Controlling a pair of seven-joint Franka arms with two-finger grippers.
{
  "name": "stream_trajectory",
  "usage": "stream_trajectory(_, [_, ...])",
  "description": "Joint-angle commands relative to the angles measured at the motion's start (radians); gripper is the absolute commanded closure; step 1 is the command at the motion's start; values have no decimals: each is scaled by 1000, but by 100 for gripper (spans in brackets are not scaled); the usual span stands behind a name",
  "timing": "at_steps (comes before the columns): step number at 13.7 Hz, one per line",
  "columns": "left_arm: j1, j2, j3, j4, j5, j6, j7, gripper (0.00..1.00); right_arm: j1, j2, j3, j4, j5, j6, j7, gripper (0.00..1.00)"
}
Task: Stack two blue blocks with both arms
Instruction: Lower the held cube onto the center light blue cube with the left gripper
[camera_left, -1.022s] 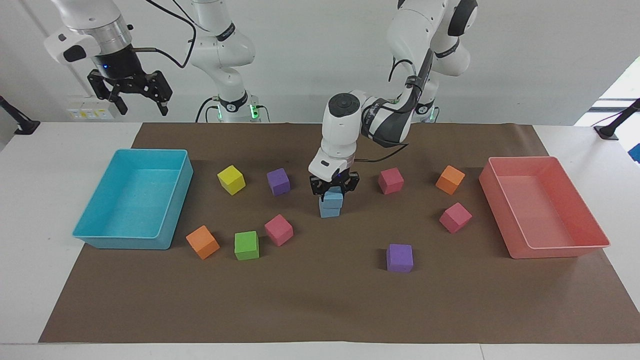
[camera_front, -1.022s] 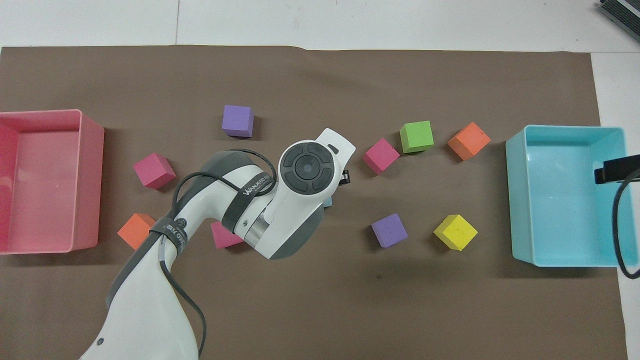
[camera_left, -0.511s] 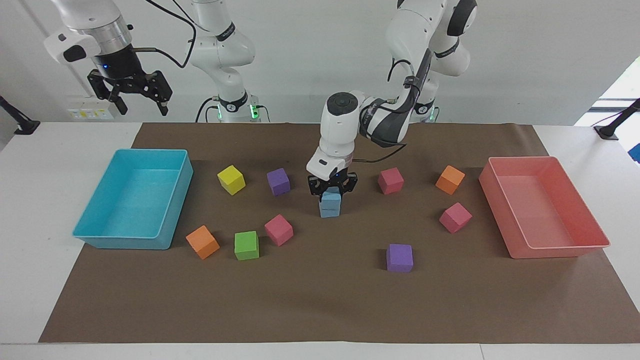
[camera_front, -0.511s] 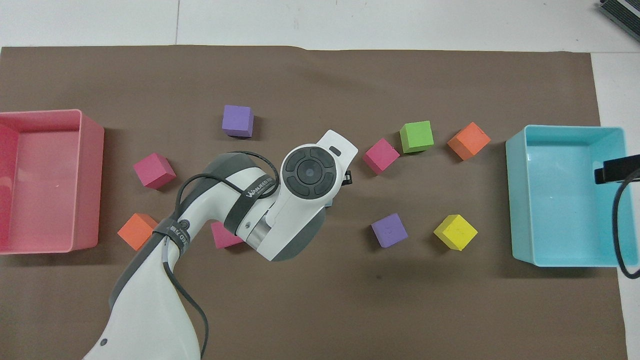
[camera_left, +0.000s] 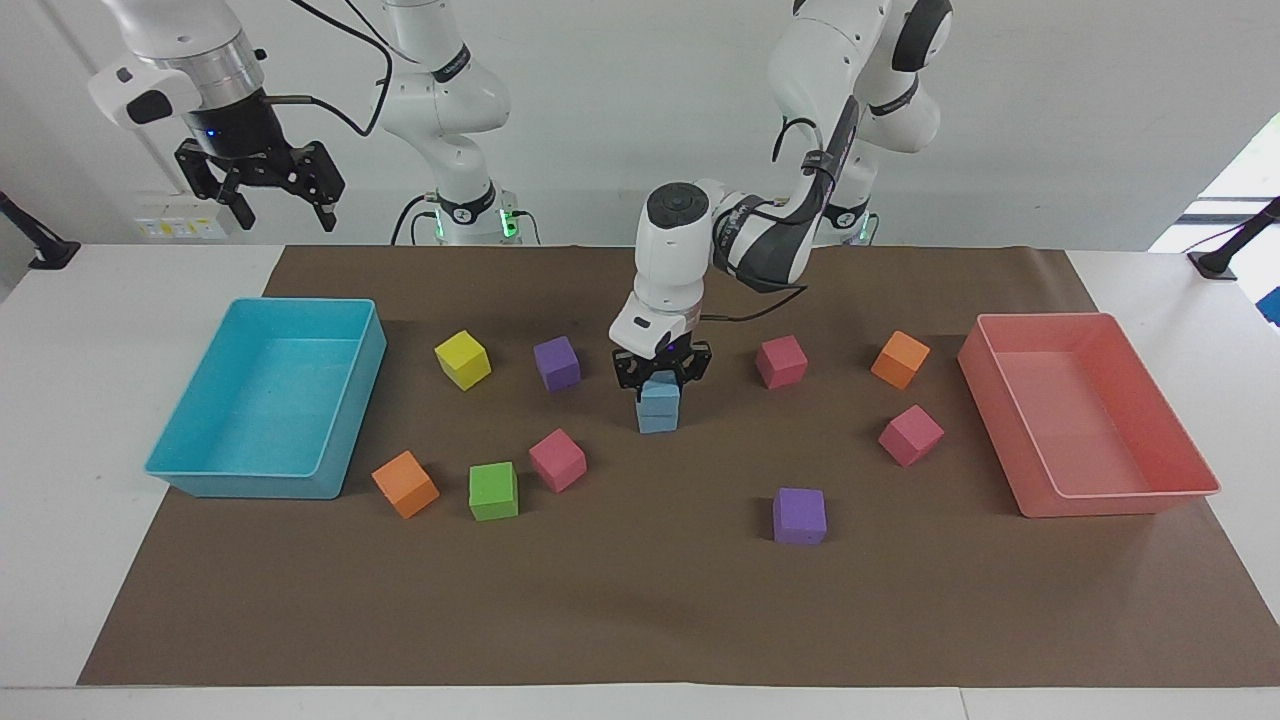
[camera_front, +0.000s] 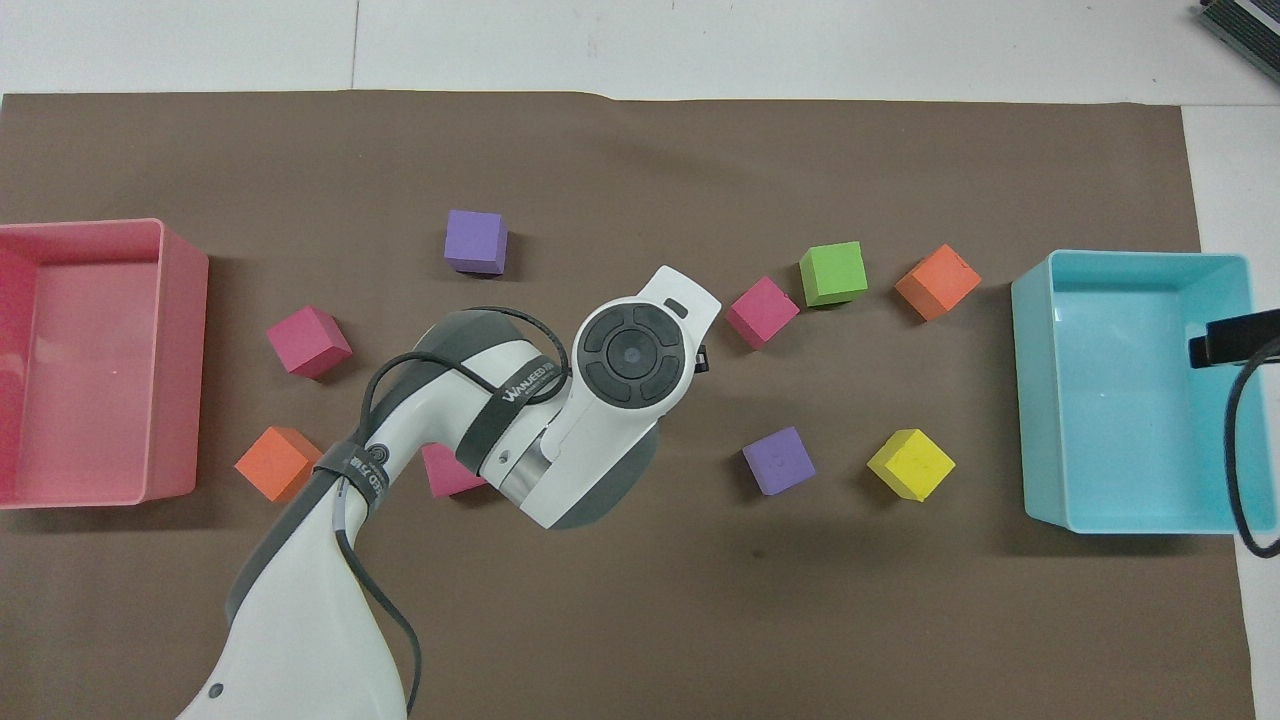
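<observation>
The two blue blocks sit mid-mat as a stack: the upper blue block (camera_left: 659, 392) rests squarely on the lower blue block (camera_left: 657, 420). My left gripper (camera_left: 661, 377) points straight down and is shut on the upper block. In the overhead view the left arm's wrist (camera_front: 630, 355) hides both blocks. My right gripper (camera_left: 282, 214) waits open and empty, raised high above the table's edge at the right arm's end. Only its black edge (camera_front: 1232, 338) shows from overhead, over the turquoise tray.
A purple cube (camera_left: 557, 362) and a pink cube (camera_left: 781, 361) flank the stack; another pink cube (camera_left: 557, 459) lies farther from the robots. Yellow, green, orange and purple cubes are scattered around. A turquoise tray (camera_left: 250, 486) and a pink tray (camera_left: 1120, 503) stand at the mat's ends.
The upper blue block sat skewed on the lower one a second ago; it is now squared over it. The left arm shifted slightly toward the right arm's end. The right arm stayed still.
</observation>
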Motion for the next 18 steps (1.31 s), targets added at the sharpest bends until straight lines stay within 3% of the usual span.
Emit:
stream_trajectory(1, [-30,-19,17,-24,30,-19,-59,100,-4,-16,3,-11,11,-11,-11,0])
stream_trajectory(18, [-38,-68,14,-65,31,-24,-146,100,-4,-15,3,-11,11,-11,-11,0])
